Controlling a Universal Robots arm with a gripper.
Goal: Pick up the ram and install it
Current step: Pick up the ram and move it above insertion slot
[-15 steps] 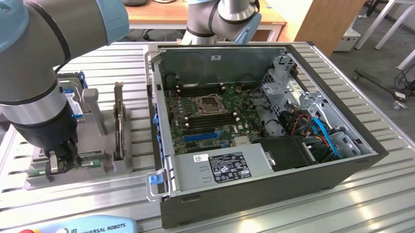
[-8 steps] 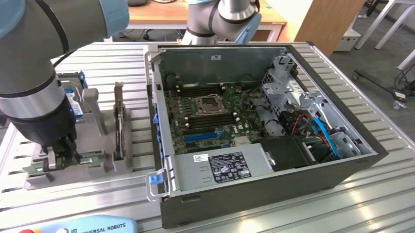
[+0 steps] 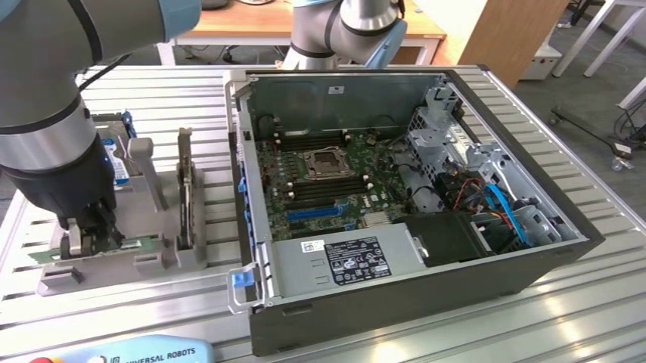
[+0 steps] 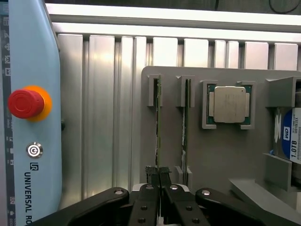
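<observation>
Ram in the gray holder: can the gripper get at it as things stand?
Likely yes. The gripper is right on the ram, seemingly shut on its edge, with nothing between them. The neighbouring card stands apart in the next slot of the holder.

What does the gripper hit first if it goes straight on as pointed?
The ram: the gripper is shut on its edge, so contact is immediate. Behind it, probably the gray holder and its slot; depth is unclear.

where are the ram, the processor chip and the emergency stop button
ram (image 4: 158,127), wrist view, its thin edge
processor chip (image 4: 227,104), wrist view, silver lid centre
emergency stop button (image 4: 26,103), wrist view, red cap
</observation>
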